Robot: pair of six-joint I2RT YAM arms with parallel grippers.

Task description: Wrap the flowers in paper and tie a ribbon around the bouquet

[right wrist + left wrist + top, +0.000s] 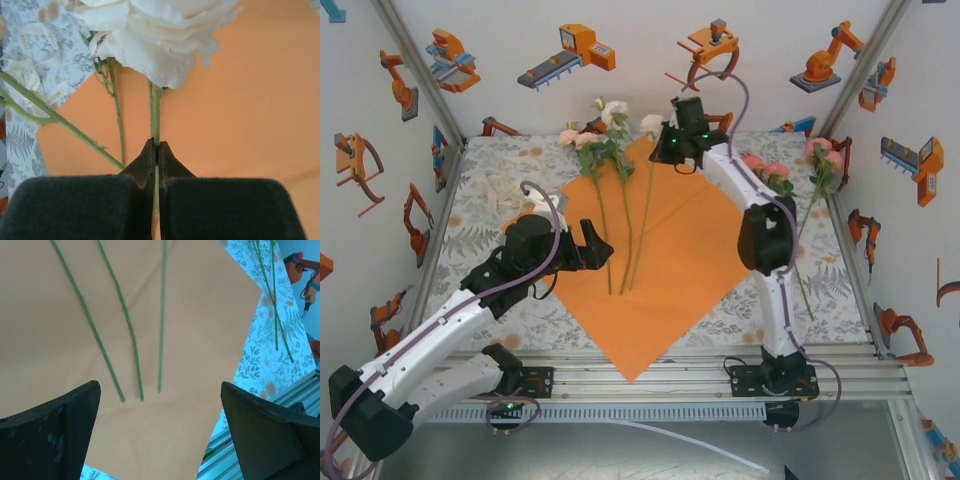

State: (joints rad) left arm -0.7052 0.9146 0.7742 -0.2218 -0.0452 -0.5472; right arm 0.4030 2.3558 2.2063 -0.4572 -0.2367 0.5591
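Note:
The orange paper (670, 260) lies as a diamond in the middle of the table. Three flowers (605, 135) lie on it, heads at the far corner, stems (131, 335) running toward me. My right gripper (156, 145) is shut on the thin green stem (155, 107) of a white rose (160, 30), just below the bloom, at the paper's far corner (660, 143). My left gripper (598, 243) stands open above the paper, its dark fingers (60, 435) wide apart near the stem ends, touching nothing. The cream ribbon (505, 188) lies loose on the tablecloth at the far left.
More pink roses (767, 170) with long stems (276, 310) lie on the leaf-print tablecloth to the right of the paper. An aluminium rail (720, 365) runs along the near table edge. Printed walls close in the left, right and back.

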